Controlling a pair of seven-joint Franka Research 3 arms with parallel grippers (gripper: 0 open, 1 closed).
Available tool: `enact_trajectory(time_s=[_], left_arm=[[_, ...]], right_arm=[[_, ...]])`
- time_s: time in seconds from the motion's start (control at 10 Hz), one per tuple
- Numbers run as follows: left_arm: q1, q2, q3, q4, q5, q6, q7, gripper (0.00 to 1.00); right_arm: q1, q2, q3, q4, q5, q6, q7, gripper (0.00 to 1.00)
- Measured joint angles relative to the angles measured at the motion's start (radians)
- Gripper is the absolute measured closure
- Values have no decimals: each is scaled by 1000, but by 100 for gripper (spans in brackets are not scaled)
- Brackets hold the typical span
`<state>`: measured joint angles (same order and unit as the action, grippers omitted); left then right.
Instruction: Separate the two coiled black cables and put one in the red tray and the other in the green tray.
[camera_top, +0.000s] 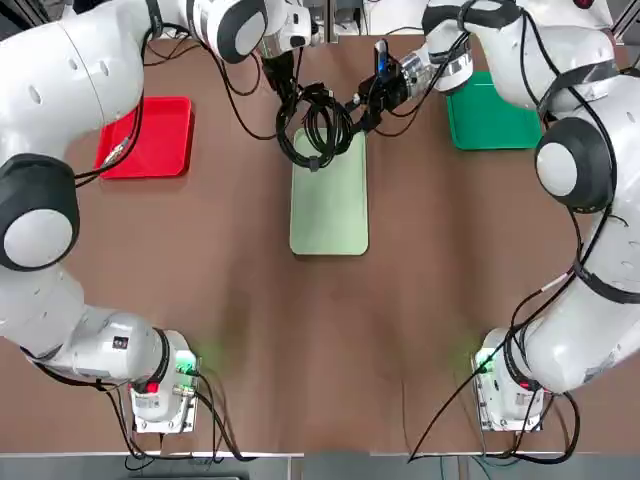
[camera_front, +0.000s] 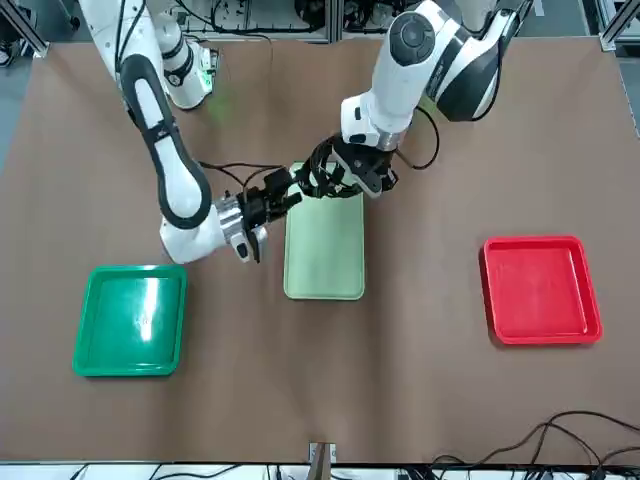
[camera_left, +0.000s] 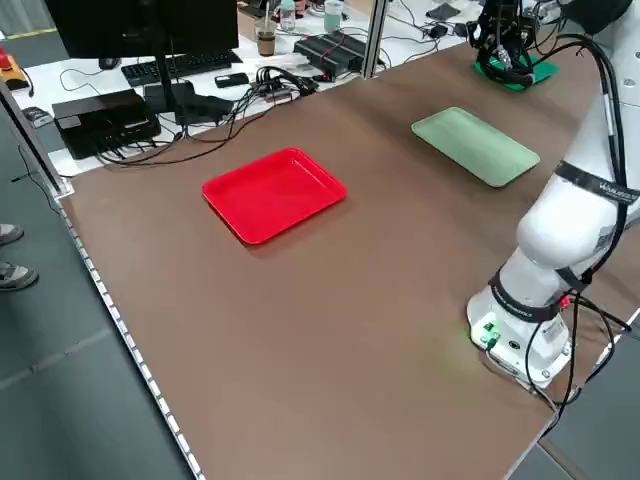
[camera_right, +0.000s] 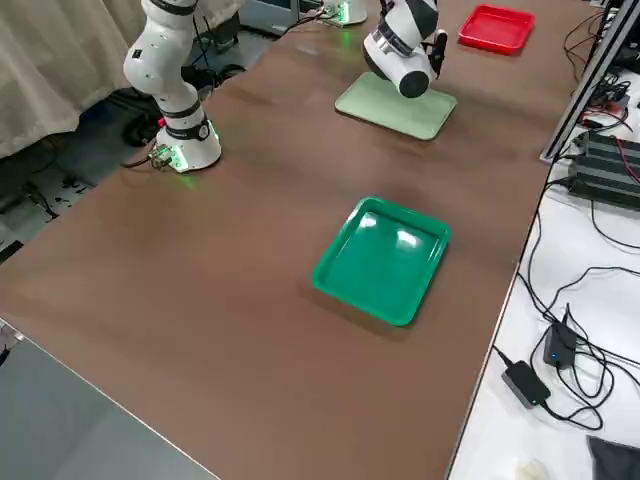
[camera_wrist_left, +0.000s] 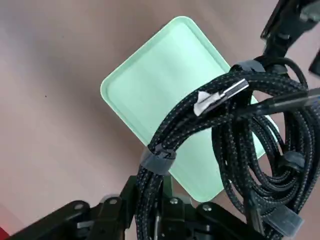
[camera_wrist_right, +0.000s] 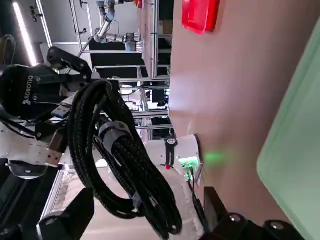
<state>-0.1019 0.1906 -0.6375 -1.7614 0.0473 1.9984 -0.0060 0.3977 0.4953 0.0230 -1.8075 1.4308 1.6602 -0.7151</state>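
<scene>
Table (camera_front: 420, 390) with a brown top spreads out below both pincers. The left pincer (camera_wrist_left: 150, 181) is over its far half, clamped on a bundle of the two coiled black cables (camera_wrist_left: 295, 160); the right pincer (camera_wrist_right: 149, 191) faces it from the robot's right, fingers well apart, with cable loops near them. Below the left pincer and the cables, resting on the table, is the pale mint-green tray (camera_top: 330, 205), reaching from under the coils toward the robot's bases. The red tray (camera_top: 160, 140) lies out to the left pincer's left, and the green tray (camera_top: 495, 115) to the right pincer's right, partly covered by the right arm in the top view. Both coils hang above the table, lapped over each other beside the left pincer; where one ends and the other begins is hard to tell. A grey wrap (camera_wrist_left: 157, 161) binds the bundle right by the left pincer's fingertips, and another (camera_wrist_left: 284, 220) circles the loops farther from it. Smallest, a white tag (camera_wrist_left: 205, 101) sits on the loops, beyond the nearer wrap from the left pincer.
</scene>
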Motion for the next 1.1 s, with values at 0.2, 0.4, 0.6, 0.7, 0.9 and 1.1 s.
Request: enact_trajectory(time_s=[0.2, 0.4, 0.6, 0.7, 0.9, 1.1], left_arm=[[0, 0, 2, 1, 0, -4, 1, 76], [0, 0, 2, 2, -1, -5, 1, 76], [0, 0, 2, 5, -1, -5, 1, 76], [0, 0, 2, 5, -1, -5, 1, 76], [1, 0, 3, 5, -1, -5, 1, 76], [2, 0, 3, 5, -2, -5, 1, 76]], right_arm=[[14, 0, -1, -7, 7, 7, 0, 18], [12, 0, -6, -9, 8, 7, -2, 33], [11, 0, -10, -9, 7, 7, -4, 55], [11, 0, -11, -9, 6, 7, -5, 62], [11, 0, -12, -9, 4, 5, -4, 77], [10, -2, -14, -6, -26, 3, 43, 83]])
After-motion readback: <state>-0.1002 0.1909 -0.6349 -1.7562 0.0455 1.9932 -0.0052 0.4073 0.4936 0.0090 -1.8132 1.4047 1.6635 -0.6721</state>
